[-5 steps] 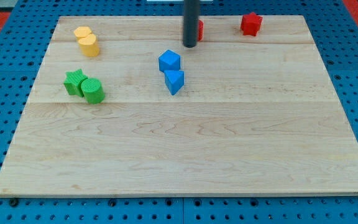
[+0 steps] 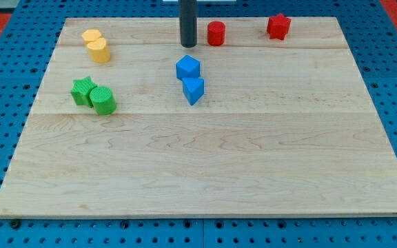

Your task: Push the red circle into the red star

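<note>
red circle (image 2: 216,33) just right of my tip (image 2: 188,45)

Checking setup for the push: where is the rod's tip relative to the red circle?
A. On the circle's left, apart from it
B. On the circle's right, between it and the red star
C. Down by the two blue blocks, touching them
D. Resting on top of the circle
A: my tip stands to the view's left of the red circle, with bare board between them; the red star lies farther right.
</note>
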`<state>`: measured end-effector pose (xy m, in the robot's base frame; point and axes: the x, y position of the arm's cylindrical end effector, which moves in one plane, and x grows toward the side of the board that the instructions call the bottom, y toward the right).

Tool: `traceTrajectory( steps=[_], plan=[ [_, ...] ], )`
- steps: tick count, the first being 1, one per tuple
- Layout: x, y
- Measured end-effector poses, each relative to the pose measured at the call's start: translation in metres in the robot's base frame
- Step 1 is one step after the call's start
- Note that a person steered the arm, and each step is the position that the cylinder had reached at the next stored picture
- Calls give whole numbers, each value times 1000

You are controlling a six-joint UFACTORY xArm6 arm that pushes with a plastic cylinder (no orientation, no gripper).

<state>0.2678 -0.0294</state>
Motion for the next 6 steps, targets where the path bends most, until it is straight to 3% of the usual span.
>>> traceTrajectory(
  steps=[2, 4, 6],
  plan=[
    [-13, -24],
    [-26, 87],
    [-26, 131]
  ],
)
